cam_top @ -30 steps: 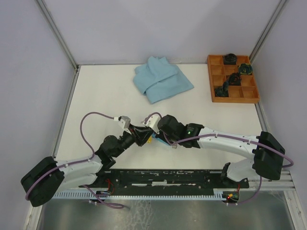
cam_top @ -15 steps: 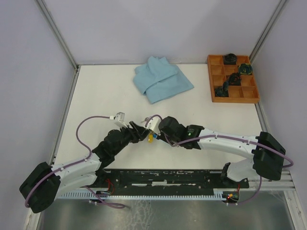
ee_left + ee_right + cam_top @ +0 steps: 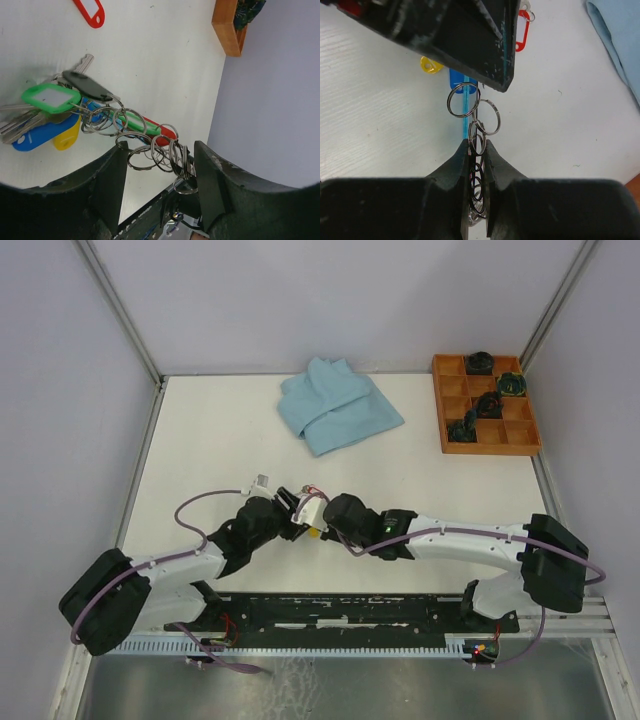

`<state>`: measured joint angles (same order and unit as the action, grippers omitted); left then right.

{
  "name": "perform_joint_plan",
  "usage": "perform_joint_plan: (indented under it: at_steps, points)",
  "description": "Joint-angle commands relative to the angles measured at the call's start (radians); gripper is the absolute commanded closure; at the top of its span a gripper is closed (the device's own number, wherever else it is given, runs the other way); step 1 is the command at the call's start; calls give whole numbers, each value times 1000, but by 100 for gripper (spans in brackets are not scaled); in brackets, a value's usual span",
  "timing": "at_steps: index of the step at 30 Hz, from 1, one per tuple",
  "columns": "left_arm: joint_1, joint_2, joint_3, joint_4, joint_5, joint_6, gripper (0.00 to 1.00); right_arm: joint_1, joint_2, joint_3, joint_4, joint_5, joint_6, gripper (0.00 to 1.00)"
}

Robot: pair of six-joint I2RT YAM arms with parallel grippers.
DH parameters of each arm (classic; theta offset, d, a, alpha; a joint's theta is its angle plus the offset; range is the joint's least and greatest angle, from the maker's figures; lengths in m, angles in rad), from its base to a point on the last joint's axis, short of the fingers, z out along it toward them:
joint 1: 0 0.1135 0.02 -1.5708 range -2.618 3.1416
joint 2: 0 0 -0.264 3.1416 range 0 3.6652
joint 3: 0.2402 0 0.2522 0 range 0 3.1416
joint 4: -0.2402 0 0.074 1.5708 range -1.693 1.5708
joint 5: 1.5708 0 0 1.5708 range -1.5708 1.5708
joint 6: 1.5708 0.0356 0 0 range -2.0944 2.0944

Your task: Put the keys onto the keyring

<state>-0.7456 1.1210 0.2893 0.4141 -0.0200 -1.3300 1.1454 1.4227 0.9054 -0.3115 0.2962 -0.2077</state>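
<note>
Right hand (image 3: 476,146) pinches the keyring (image 3: 465,117), nearly shut, likely steadying it; left hand (image 3: 157,175) gapes around it, gripping nothing.

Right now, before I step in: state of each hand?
Left hand: open, fingers on either side of the keyring, not gripping it.
Right hand: closed on the keyring.

Pale lavender-grey walls (image 3: 330,300) are enclosing a white tabletop (image 3: 200,430) on three sides, aluminium posts (image 3: 120,310) are rising at its back corners, and soft, even light is falling across it. A folded light-blue cloth (image 3: 338,408) is lying near the back edge, and a wooden compartment tray (image 3: 521,436) is sitting in the back right corner with dark bundles (image 3: 481,362) in several cells.
</note>
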Motion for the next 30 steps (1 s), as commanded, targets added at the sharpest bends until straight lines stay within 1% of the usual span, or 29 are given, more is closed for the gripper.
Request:
perform_joint_plan:
  at_steps: [1,5,8,11,14,15,18,22,25,28,30]
  points:
    - [0,46,11,84,34,-128,41,51,21,13,81,85,-51,99]
    - [1,59,-14,129,15,-148,53,76,38,6,90,119,-77,97]
    - [2,43,-34,141,-10,-147,69,81,39,8,74,99,-71,91]
    - [2,16,-55,133,-45,-130,83,82,14,0,59,44,-54,77]
    - [1,-18,-71,117,-81,-108,94,82,-31,-9,45,-19,-26,63]
    - [2,-29,-77,116,-90,-102,97,82,-52,-11,34,-40,-15,59]
    - [2,-54,-88,125,-106,-61,97,80,-107,-13,12,-103,23,49]
    - [2,-70,-91,139,-114,-10,97,63,-173,-9,0,-131,96,43]
    - [2,-73,-95,171,-104,25,97,-4,-199,0,-9,-193,196,44]
    - [2,-76,-94,182,-99,43,97,-105,-218,-12,32,-344,326,44]
    - [2,-71,-88,183,-89,47,97,-151,-228,-33,88,-413,400,47]
